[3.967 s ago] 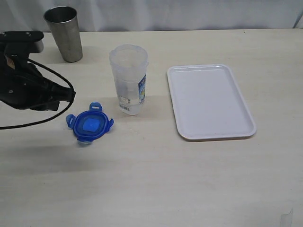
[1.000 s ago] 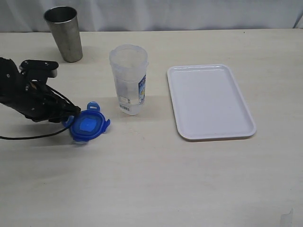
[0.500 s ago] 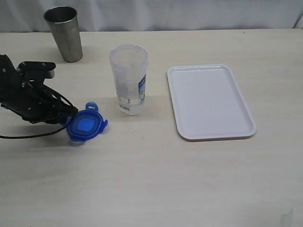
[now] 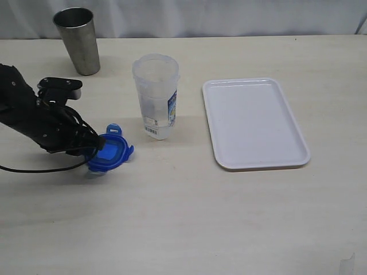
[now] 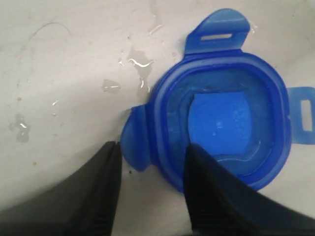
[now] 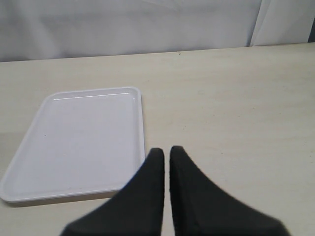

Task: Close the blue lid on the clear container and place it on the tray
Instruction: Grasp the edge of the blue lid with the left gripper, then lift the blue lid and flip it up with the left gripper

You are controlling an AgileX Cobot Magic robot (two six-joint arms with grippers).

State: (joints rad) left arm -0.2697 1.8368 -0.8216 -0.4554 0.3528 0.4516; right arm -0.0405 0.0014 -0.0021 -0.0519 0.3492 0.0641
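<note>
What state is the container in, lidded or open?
Open. The container stands upright with its mouth bare; the lid is apart from it, to one side, with one flap between the left gripper's open fingers.

Pale wooden tabletop [image 4: 189, 223] fills the scene, evenly lit; right behind the tabletop's far edge, a white cloth backdrop [image 4: 229, 16] hangs.

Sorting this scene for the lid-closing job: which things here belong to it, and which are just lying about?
Belong to the job: blue lid, clear container, tray.
Just lying about: metal cup, water droplets.
</note>
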